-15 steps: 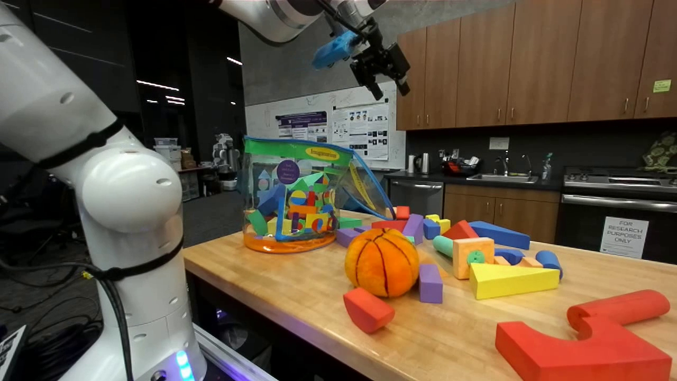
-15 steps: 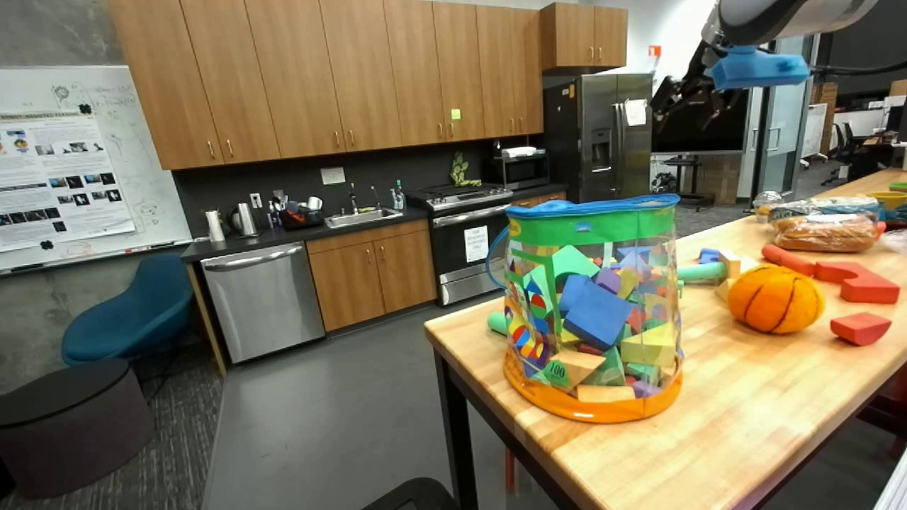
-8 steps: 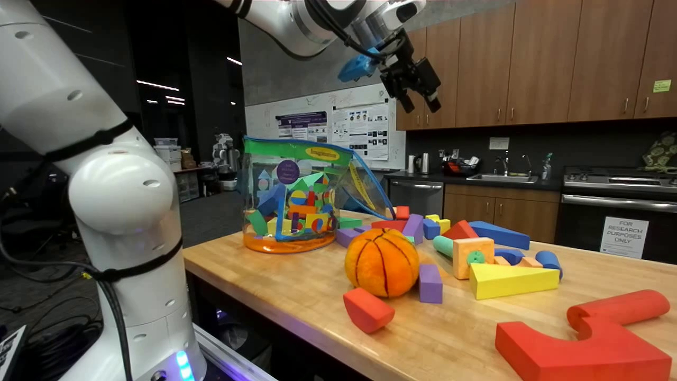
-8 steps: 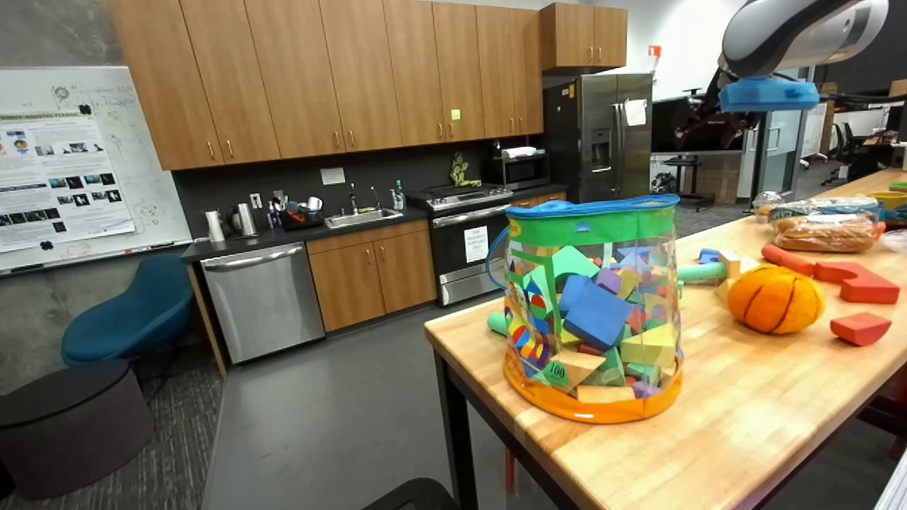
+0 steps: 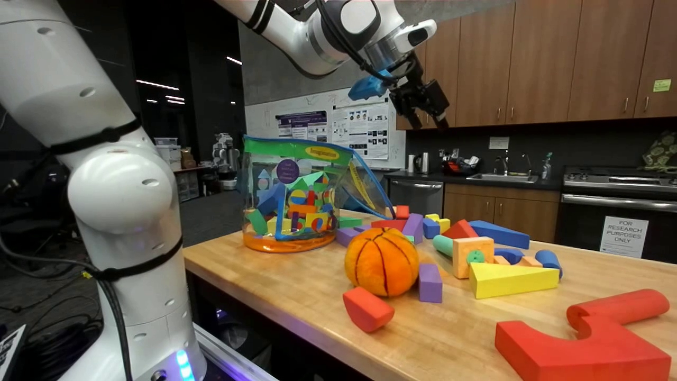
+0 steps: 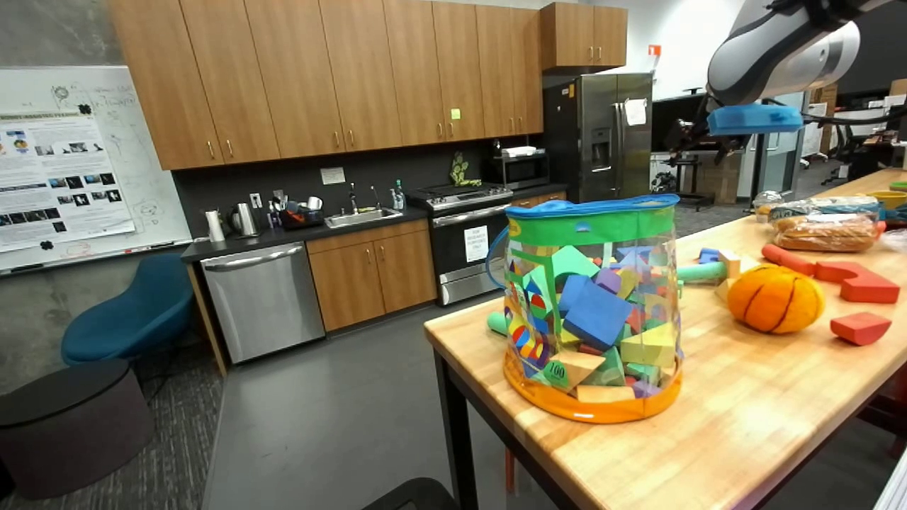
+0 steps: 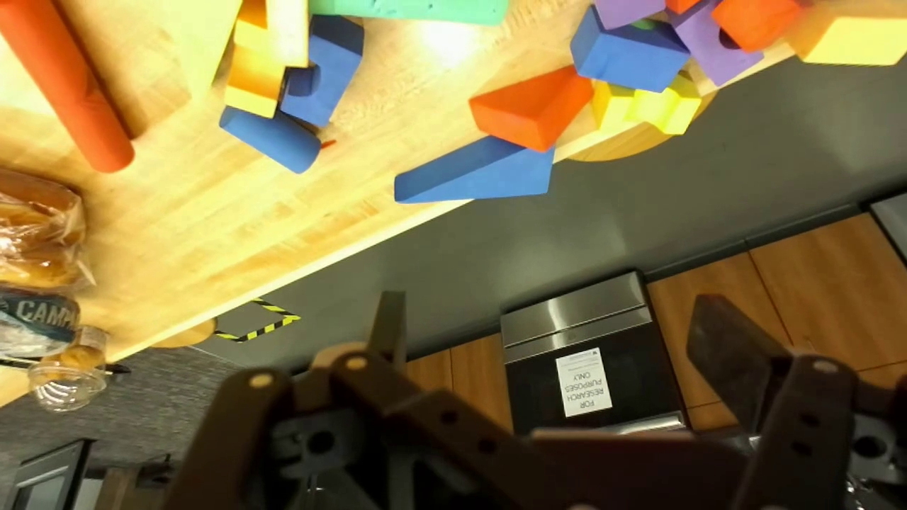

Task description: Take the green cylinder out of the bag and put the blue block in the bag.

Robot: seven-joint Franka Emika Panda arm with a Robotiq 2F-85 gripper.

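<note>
The wooden tabletop [image 5: 296, 275] spreads below the claw [image 5: 429, 124], well apart from it. The white arm [image 5: 124, 190] leads down to the claw from its upper left in an exterior view. In both exterior views the clear bag [image 6: 602, 230] with green trim stands upright on the tabletop, lower than the claw and to the picture's left of it, its flap [image 5: 360, 182] hanging open and coloured blocks [image 6: 648, 347] showing through. The claw itself hangs in the air, its fingers [image 7: 730, 347] spread wide in the wrist view and nothing held between them. Below the claw and slightly to the picture's left, in an exterior view, sits the orange ball [image 5: 382, 262]. Lower right of the claw lie the yellow wedge [image 5: 513, 279] and, farther back, the blue wedge [image 5: 500, 235]. The green cylinder [image 5: 443, 245] lies on the tabletop outside the bag, showing almost straight under the claw, one end near a tan block [image 5: 475, 244]. A blue block [image 5: 431, 227] rests beneath the claw too, beyond the ball, and a second blue block [image 6: 599, 314] leans inside the bag, lower left of the claw; which blue block the task means cannot be told.
</note>
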